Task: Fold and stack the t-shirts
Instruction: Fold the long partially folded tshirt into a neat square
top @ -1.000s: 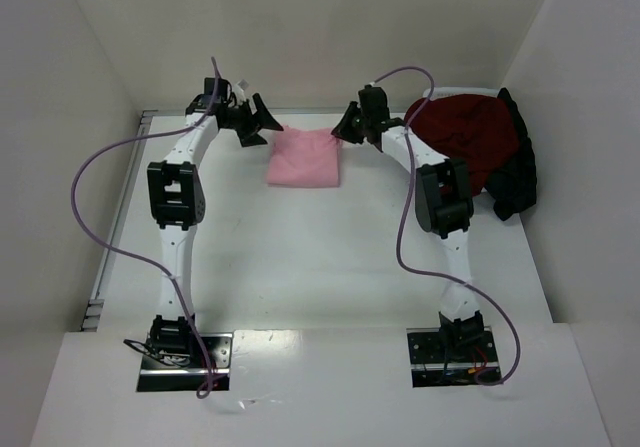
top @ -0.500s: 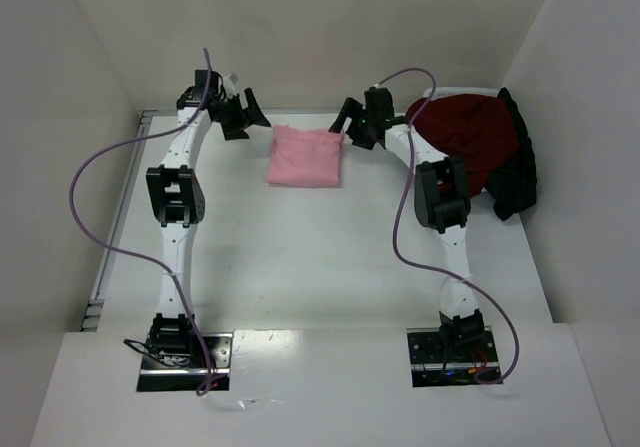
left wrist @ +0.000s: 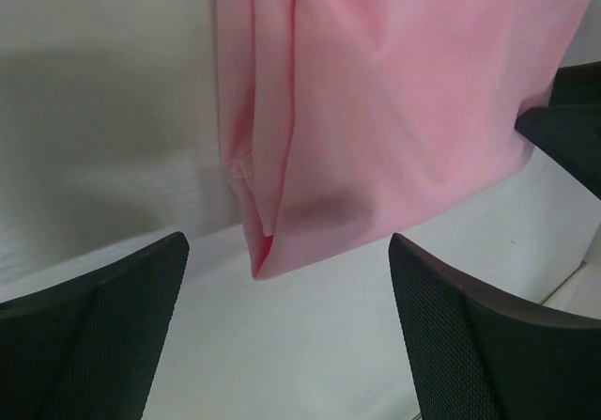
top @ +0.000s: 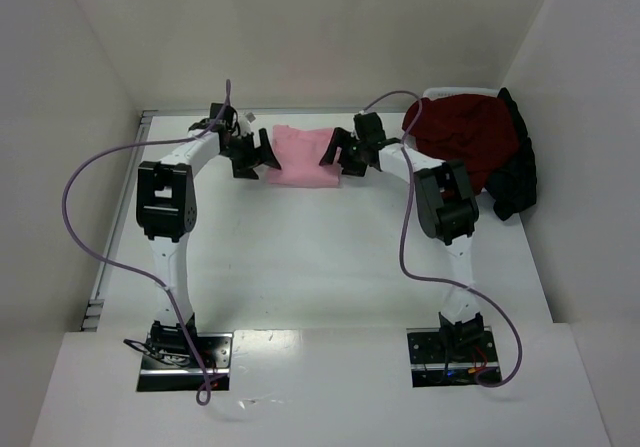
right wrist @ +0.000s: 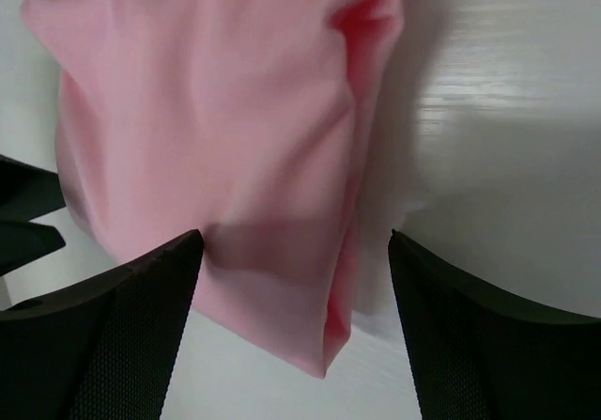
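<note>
The pink shirt [top: 303,157] is light pink all over. The red shirt [top: 462,135] is dark red, and the black shirt [top: 518,175] is plain black. The table [top: 300,257] is white. The arms [top: 172,267] are white with black parts. The cables [top: 403,237] are purple. The left gripper [top: 258,159] and right gripper [top: 338,159] are black, and the fingers [left wrist: 94,345] have a tiny mesh pattern.

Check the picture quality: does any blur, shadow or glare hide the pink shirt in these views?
Top external: even light, sharp, no glare; the pink t-shirt reads clearly. Left wrist: cloth slightly soft, a dark shadow patch near its corner, the fingers close and dark. Right wrist: similar shadow band along the near edge, grey shade on the table.
</note>
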You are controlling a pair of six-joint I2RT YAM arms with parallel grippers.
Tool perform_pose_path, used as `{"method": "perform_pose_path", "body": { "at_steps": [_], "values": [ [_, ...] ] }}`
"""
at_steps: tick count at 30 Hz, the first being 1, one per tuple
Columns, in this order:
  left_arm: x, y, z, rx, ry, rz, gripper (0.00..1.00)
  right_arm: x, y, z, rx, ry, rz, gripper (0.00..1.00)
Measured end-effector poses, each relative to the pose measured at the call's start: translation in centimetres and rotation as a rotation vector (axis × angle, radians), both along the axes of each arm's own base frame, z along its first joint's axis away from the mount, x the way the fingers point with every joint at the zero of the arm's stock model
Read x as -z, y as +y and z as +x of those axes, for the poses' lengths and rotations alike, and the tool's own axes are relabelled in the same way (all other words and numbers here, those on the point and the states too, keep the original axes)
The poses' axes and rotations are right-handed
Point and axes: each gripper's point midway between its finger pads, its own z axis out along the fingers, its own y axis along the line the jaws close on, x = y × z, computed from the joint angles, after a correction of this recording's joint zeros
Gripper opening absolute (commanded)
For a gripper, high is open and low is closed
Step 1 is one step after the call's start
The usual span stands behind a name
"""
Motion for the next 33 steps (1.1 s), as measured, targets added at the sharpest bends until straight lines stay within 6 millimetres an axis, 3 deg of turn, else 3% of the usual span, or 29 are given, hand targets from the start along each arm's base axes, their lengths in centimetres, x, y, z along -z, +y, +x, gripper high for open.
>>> {"method": "perform_pose_path", "body": {
  "at_steps": [4,9,10,14,15,18,19,24,29,33],
  "values": [
    [1.6,-0.2,-0.8,0.0,0.019,-0.004,0.87,0.2,1.6,-1.2,-0.041,-0.003,0.014,0.77],
    [1.8,-0.7,-1.3,0.009,0.01,-0.015,0.69,0.8,2.4,-2.0,-0.06,0.001,0.017,0.55],
    [1.9,-0.9,-1.3,0.012,0.008,-0.015,0.65,0.9,2.4,-2.0,-0.06,0.004,0.017,0.46],
    [2.3,-2.0,-1.9,0.036,0.013,-0.012,0.44,1.5,2.2,-2.4,-0.055,0.016,0.015,0.25],
    [2.3,-2.4,-2.0,0.044,0.012,-0.012,0.34,1.7,2.1,-2.6,-0.055,0.02,0.013,0.21],
    [2.3,-3.0,-2.1,0.058,0.007,-0.01,0.18,1.9,1.9,-3.3,-0.053,0.029,0.013,0.11],
    [2.4,-3.2,-2.2,0.06,0.009,-0.009,0.13,1.8,1.8,-3.5,-0.052,0.03,0.012,0.09],
    [3.2,-3.0,-4.4,0.062,0.054,0.004,0.11,0.6,1.1,-5.1,-0.05,0.029,0.011,0.08],
    [2.6,-2.6,-8.4,0.062,0.113,0.012,0.09,-1.0,0.0,-7.5,-0.048,0.028,0.007,0.13],
    [0.9,-2.7,-12.2,0.08,0.138,0.017,0.11,-2.6,-0.2,-10.4,-0.08,0.022,0.008,0.19]
  ]
}}
